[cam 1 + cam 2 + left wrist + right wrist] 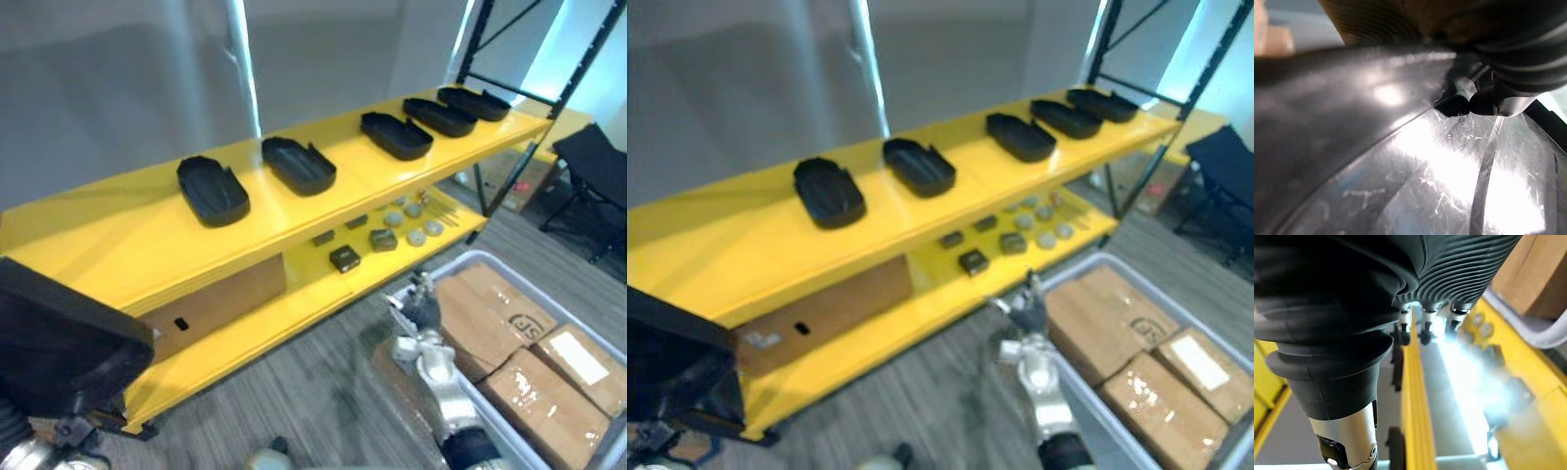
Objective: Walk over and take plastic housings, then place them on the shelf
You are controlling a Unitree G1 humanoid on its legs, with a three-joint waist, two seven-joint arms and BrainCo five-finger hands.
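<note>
Left hand (1528,54) has a black housing (59,333) against it off the shelf's (118,245) left end; its grip can't be told. Five housings (299,164) line the top board. Right hand (423,311) hangs slack and empty beside the bin (470,262)

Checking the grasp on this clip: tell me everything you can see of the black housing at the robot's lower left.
The housing is black plastic, shallow, with a raised rim. The left wrist view shows its surface glossy and finely scratched. It hangs clear of any surface, tilted, in front of the yellow shelf's left end. The left hand pinches its rim; nothing else appears to touch it.
</note>
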